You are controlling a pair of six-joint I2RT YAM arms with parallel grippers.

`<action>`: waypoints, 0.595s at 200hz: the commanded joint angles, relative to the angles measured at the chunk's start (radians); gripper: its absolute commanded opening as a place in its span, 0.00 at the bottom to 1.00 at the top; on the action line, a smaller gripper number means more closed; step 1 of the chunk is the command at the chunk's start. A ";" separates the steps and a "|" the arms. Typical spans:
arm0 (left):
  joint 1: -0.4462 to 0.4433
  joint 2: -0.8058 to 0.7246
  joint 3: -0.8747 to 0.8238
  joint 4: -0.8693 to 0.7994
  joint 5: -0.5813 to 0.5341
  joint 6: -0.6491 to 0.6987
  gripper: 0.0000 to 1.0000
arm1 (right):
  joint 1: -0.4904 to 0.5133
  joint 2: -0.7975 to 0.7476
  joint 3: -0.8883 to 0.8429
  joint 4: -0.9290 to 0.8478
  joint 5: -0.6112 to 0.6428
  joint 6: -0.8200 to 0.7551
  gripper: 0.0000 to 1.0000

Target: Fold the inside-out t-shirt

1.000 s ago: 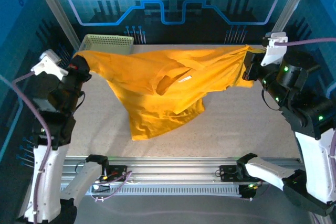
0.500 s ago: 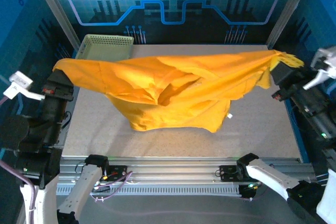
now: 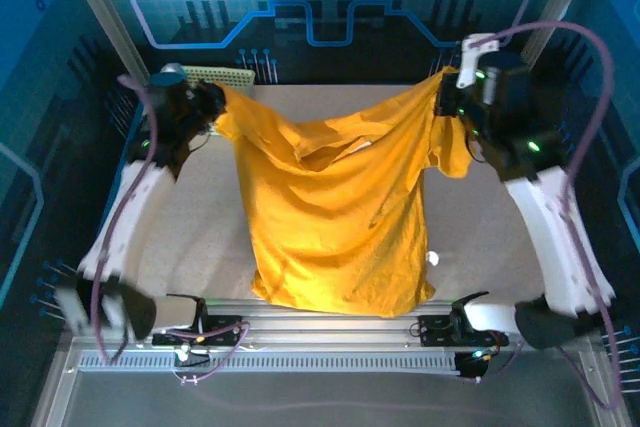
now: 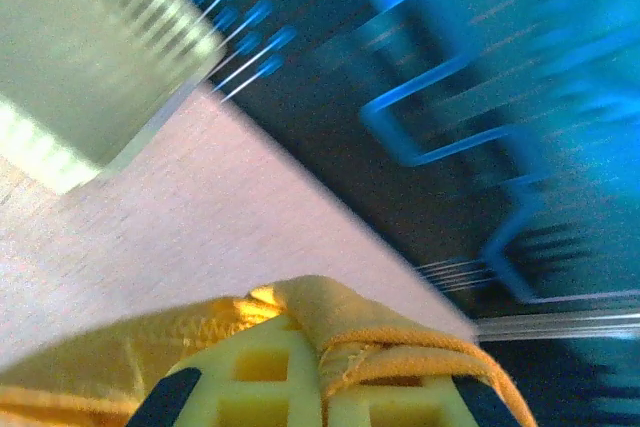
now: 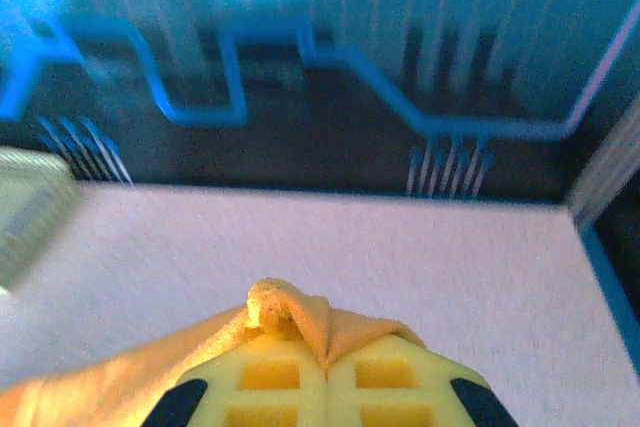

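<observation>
Tabletop (image 3: 190,209) w/ 1 t-shirt (image 3: 330,217), 1 basket (image 3: 232,75)

t-shirt (image 4: 120,357) cropped below; basket (image 4: 90,67) blurred

The scene was lit in cool blue, brightest along the top of the back wall (image 3: 320,7). The t-shirt (image 3: 340,217) was evenly lit, and a soft shadow was cast beside it on the table (image 3: 200,237). The left wrist view was heavily smeared by blur, with the basket (image 4: 90,57) streaked. The right wrist view was softly blurred throughout.
</observation>
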 commanded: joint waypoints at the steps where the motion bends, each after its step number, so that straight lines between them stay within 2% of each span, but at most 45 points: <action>1: 0.012 0.210 0.103 -0.022 0.058 -0.002 0.00 | -0.079 0.104 -0.058 0.103 -0.026 0.031 0.00; 30: 0.010 0.564 0.348 -0.039 0.145 0.014 0.00 | -0.126 0.366 0.014 0.161 -0.083 0.040 0.00; 35: 0.008 0.608 0.386 -0.047 0.141 0.019 0.08 | -0.133 0.428 0.052 0.156 -0.088 0.043 0.00; 45: 0.010 0.687 0.466 -0.075 0.111 0.026 0.34 | -0.143 0.534 0.142 0.132 -0.084 0.041 0.19; 61: 0.012 0.795 0.626 -0.178 0.046 0.053 0.57 | -0.160 0.698 0.332 0.048 -0.050 0.047 0.50; 73: 0.017 0.851 0.746 -0.273 0.011 0.075 0.76 | -0.167 0.797 0.485 -0.035 -0.027 0.047 0.62; 84: 0.016 0.870 0.823 -0.339 -0.014 0.105 0.85 | -0.169 0.851 0.593 -0.096 0.000 0.046 0.68; 96: 0.013 0.850 0.850 -0.373 -0.036 0.140 0.90 | -0.167 0.861 0.644 -0.130 0.014 0.035 0.72; 119: -0.020 0.756 0.804 -0.401 -0.094 0.228 0.92 | -0.163 0.757 0.528 -0.090 -0.006 0.020 0.75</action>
